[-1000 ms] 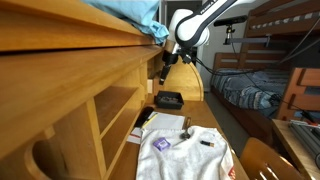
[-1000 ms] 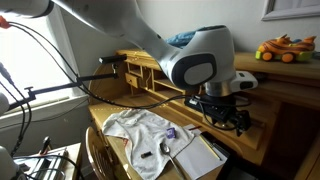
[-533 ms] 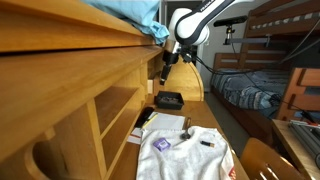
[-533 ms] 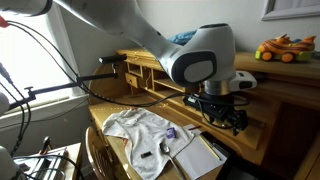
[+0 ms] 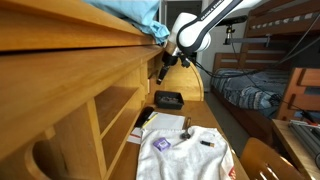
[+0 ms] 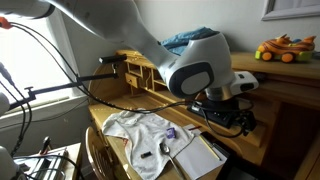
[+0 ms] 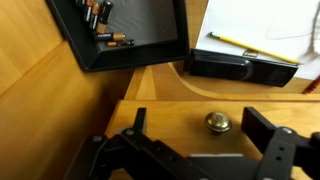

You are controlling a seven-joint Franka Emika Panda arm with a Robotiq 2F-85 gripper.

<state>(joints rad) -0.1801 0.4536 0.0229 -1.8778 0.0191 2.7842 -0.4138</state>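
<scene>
My gripper [image 7: 202, 128] is open, with its two black fingers on either side of a small brass knob [image 7: 217, 122] on a wooden drawer front [image 7: 170, 110]. The knob sits between the fingers, slightly towards the right one, and neither finger touches it. In both exterior views the gripper [image 5: 165, 68] [image 6: 226, 116] hangs close to the wooden hutch above the desk. Below it in the wrist view lie a black tray [image 7: 130, 45] with batteries [image 7: 100, 14] and a black box [image 7: 235, 66].
A white notepad [image 7: 265, 22] with a pencil [image 7: 236, 41] lies beside the tray. A white shirt [image 5: 185, 155] [image 6: 138, 130] covers the desk front. A toy car [image 6: 283, 48] stands on the hutch top. A bunk bed [image 5: 262, 85] stands further back.
The arm has shifted slightly closer to the drawer front. Nothing on the desk has moved.
</scene>
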